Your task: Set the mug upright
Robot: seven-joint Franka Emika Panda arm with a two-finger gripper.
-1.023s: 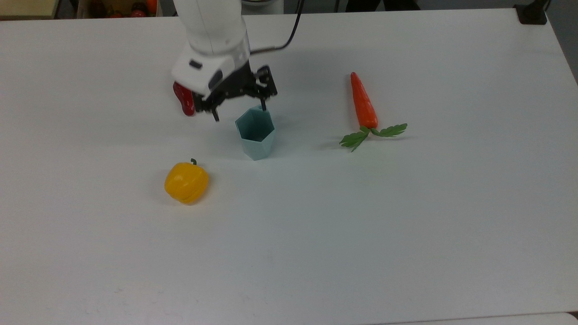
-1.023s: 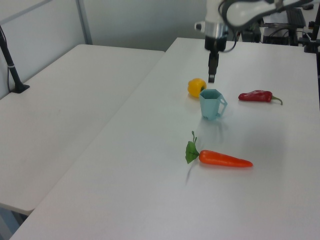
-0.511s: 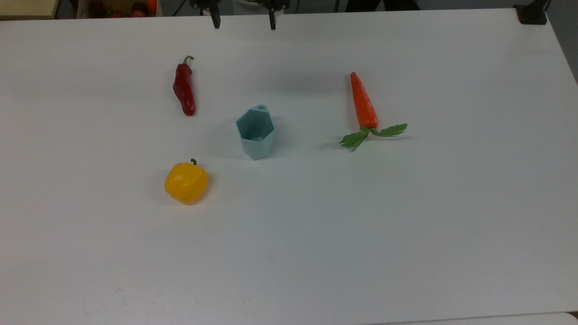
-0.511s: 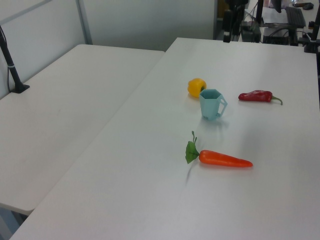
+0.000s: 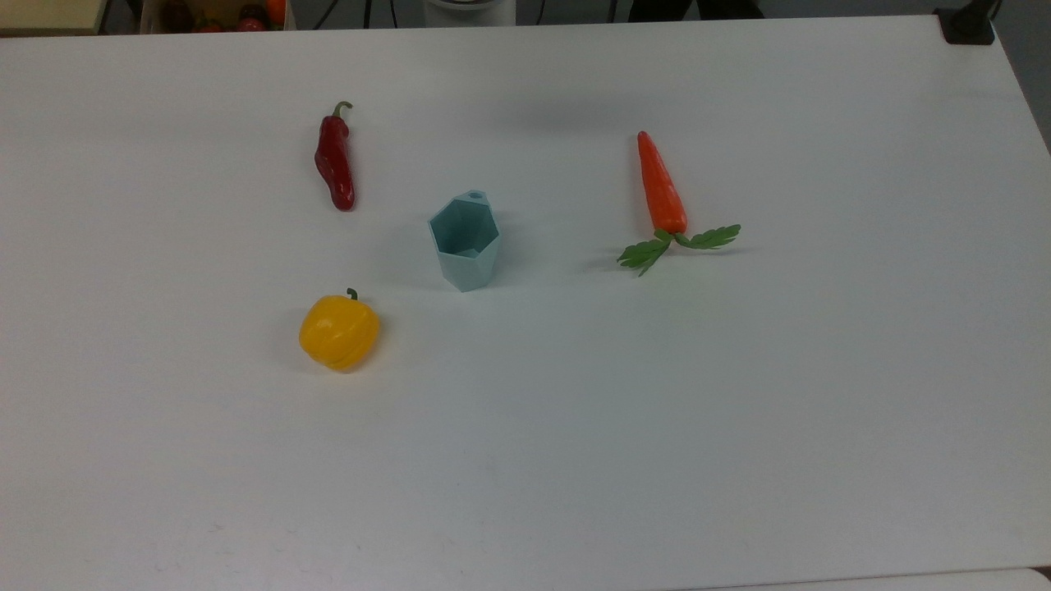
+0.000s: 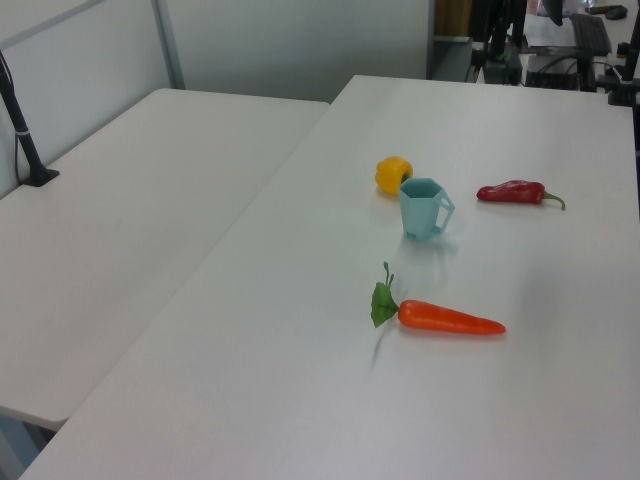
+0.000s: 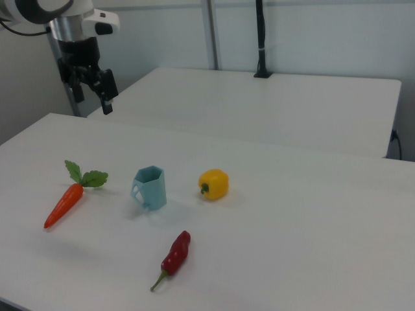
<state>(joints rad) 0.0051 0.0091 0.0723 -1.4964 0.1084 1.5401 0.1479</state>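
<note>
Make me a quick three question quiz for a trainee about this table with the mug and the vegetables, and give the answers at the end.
1. True or false: the mug stands upright, opening up.
2. In the top view, which lies further to the top view's right: the carrot or the red chili pepper?
3. Multiple choice: in the right view, the tool is A) clamped on the mug, B) raised above the table, apart from everything, C) touching the yellow bell pepper.

Key: 1 true; 2 the carrot; 3 B.

One mug (image 5: pixel 465 242), one carrot (image 5: pixel 661 188), one yellow bell pepper (image 5: pixel 338 332), one red chili (image 5: pixel 335 161).
</note>
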